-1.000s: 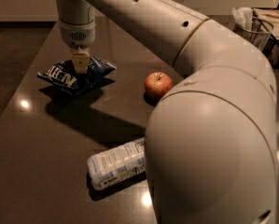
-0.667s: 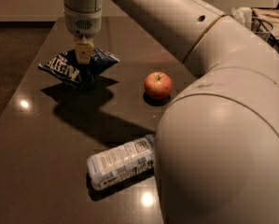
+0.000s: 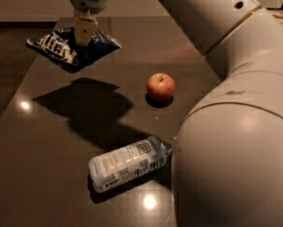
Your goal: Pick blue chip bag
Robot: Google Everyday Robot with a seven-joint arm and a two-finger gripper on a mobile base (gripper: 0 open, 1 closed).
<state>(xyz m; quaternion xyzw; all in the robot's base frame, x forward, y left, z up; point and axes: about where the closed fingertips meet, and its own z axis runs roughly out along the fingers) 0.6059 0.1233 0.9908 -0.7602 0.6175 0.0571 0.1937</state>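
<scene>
The blue chip bag point(image 3: 67, 48), dark navy with white lettering, hangs in the air at the upper left, well above the dark table point(image 3: 46, 141). Its shadow lies on the table below it. My gripper point(image 3: 85, 32) comes down from the top edge and is shut on the middle of the bag, its tan fingers point(image 3: 85, 26) pinching the crinkled foil. The bag sags to both sides of the grip.
A red apple point(image 3: 160, 86) sits near the table's middle. A clear water bottle point(image 3: 129, 163) with a pale label lies on its side near the front. My large white arm point(image 3: 235, 126) fills the right side and hides that part of the table.
The gripper has risen with the chip bag held in it. The bag has left the table and now hangs above its shadow. Apple and bottle have not moved.
</scene>
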